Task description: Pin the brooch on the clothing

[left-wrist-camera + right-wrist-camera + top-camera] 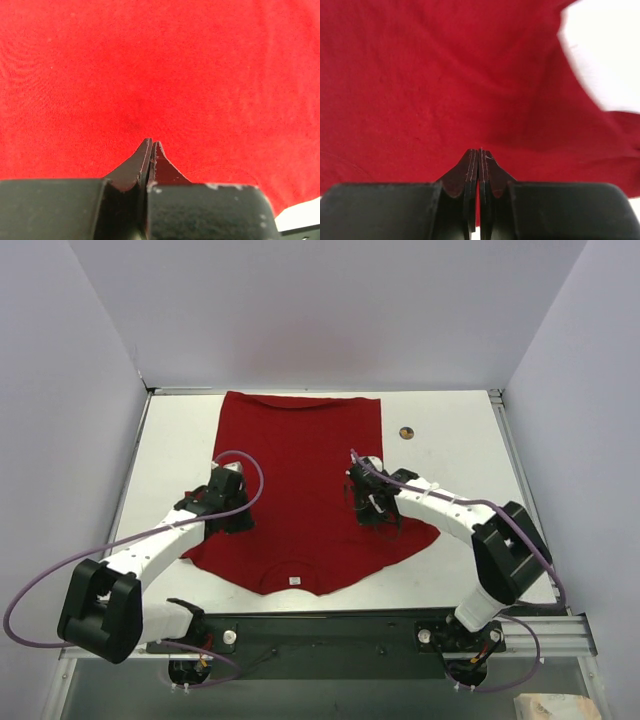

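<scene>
The deep-red T-shirt lies flat on the white table, collar and small white label toward the arms. The tiny round golden brooch lies on the bare table right of the shirt's far end, apart from both grippers. My left gripper hovers over the shirt's left side; in the left wrist view it is shut and empty above red fabric. My right gripper is over the shirt's right side; in the right wrist view it is shut and empty above the fabric.
White walls enclose the table on three sides. A metal rail with the arm bases runs along the near edge. Purple cables loop from both arms. Bare table shows at the right wrist view's upper right.
</scene>
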Controlling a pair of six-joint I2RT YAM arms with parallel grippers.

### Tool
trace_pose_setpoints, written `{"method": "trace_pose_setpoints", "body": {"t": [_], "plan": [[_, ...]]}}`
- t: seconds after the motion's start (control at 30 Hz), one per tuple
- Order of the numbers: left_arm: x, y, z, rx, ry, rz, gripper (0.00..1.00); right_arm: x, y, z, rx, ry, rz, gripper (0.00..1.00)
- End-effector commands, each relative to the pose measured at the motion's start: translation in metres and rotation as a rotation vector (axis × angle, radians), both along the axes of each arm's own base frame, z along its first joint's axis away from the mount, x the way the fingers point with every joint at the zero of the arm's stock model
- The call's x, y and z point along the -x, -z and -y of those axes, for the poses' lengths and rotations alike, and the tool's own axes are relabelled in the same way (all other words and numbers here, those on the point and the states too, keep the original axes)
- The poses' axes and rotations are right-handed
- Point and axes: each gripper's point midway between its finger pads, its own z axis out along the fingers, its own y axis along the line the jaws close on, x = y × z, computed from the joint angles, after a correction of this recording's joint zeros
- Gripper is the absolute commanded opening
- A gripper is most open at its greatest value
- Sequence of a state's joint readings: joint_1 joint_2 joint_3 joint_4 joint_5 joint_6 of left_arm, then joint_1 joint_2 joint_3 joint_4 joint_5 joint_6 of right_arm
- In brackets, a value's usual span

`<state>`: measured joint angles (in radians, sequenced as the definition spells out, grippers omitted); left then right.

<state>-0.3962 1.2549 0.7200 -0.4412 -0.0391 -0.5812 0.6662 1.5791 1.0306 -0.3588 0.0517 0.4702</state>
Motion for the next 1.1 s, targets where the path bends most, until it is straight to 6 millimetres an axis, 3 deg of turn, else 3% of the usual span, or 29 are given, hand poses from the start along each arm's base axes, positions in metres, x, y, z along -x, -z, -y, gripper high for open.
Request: {"method": "trace_pose_setpoints", "body": {"t": [0.0, 0.23, 0.47, 1.07], "plan": [[0.001, 0.009, -0.007, -0.019, -0.038, -0.034, 0.00, 0.012, 0.025, -0.005, 0.004, 0.015, -0.097, 0.00], [0.016, 0.032, -0.008, -0.014, -0.050, -0.101, 0.00, 0.025, 0.051, 0.007, 0.058, 0.032, -0.166, 0.00], [0.034, 0.053, -0.007, 0.005, -0.053, -0.171, 0.00, 0.037, 0.064, 0.027, 0.095, 0.061, -0.218, 0.00], [0.073, 0.060, -0.005, 0.043, -0.056, -0.200, 0.00, 0.066, 0.068, 0.050, 0.110, 0.090, -0.293, 0.00]]}}
